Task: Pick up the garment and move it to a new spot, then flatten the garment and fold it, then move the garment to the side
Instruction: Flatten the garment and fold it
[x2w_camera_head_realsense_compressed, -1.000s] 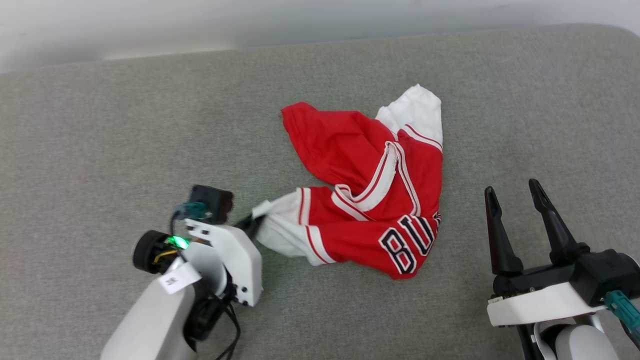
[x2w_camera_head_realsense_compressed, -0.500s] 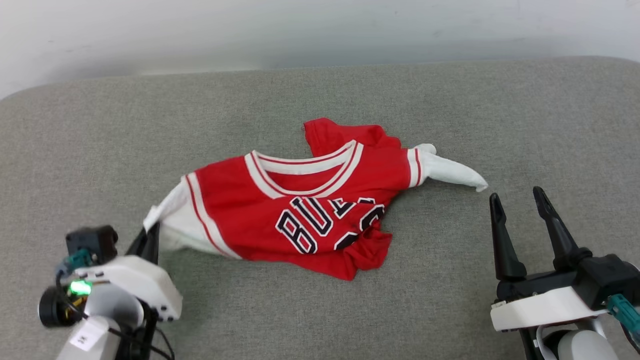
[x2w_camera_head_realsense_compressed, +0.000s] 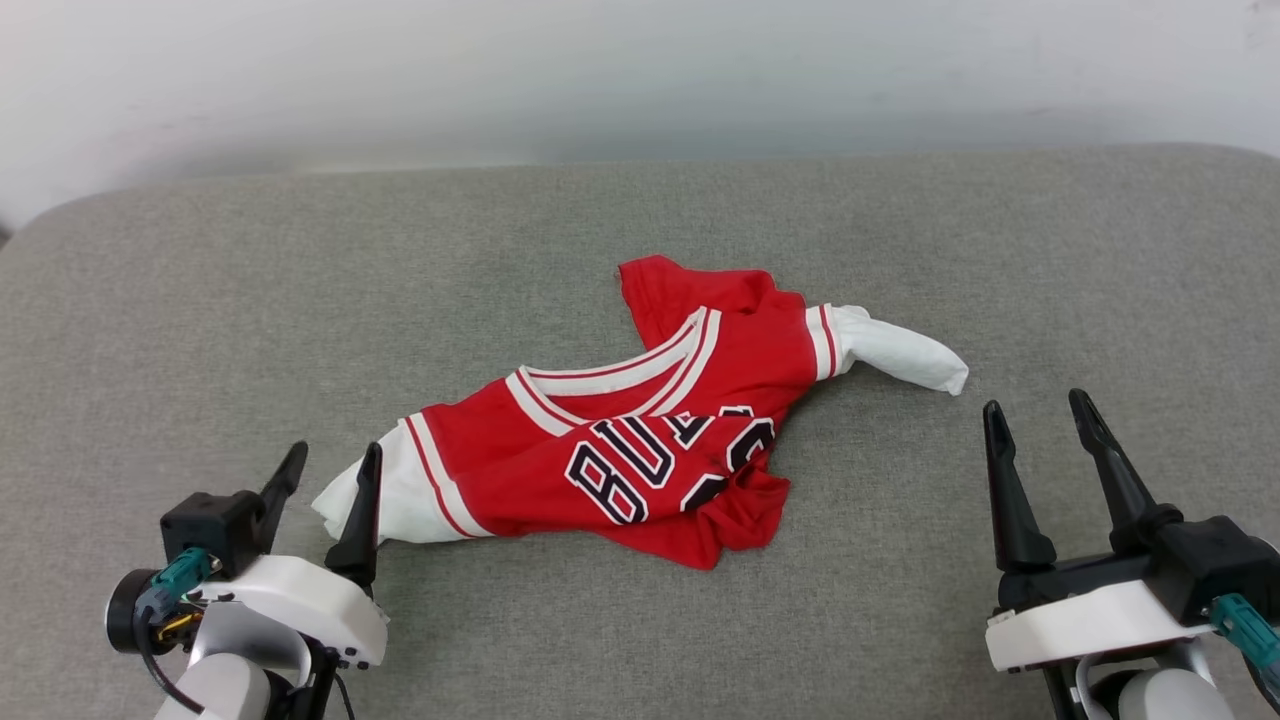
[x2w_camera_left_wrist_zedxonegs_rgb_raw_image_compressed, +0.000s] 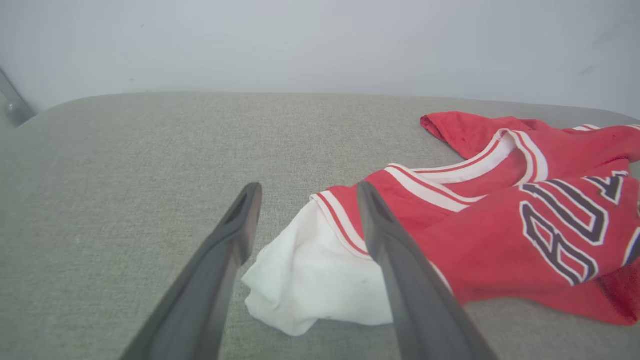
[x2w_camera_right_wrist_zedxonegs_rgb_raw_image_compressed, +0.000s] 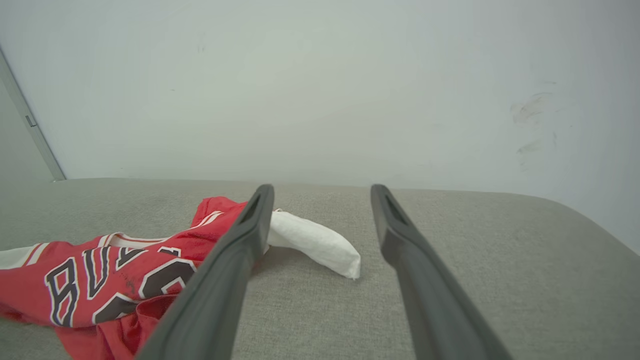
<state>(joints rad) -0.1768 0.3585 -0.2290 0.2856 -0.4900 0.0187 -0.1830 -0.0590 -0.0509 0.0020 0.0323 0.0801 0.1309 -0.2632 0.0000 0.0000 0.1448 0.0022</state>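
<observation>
Grey padded surface (x2w_camera_head_realsense_compressed: 200, 300) bears the crumpled garment (x2w_camera_head_realsense_compressed: 640, 440), sleeves spread outward.

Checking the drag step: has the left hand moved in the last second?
Yes. The left hand went left, toward the pad's left end, pulling the jersey along by its sleeve.

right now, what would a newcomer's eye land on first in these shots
The red jersey, crumpled and half twisted in the middle of the grey padded surface, black BULLS lettering facing up. Next, the two open grippers flanking it: the left gripper at the tip of one white sleeve, the right gripper apart from the other sleeve.
</observation>
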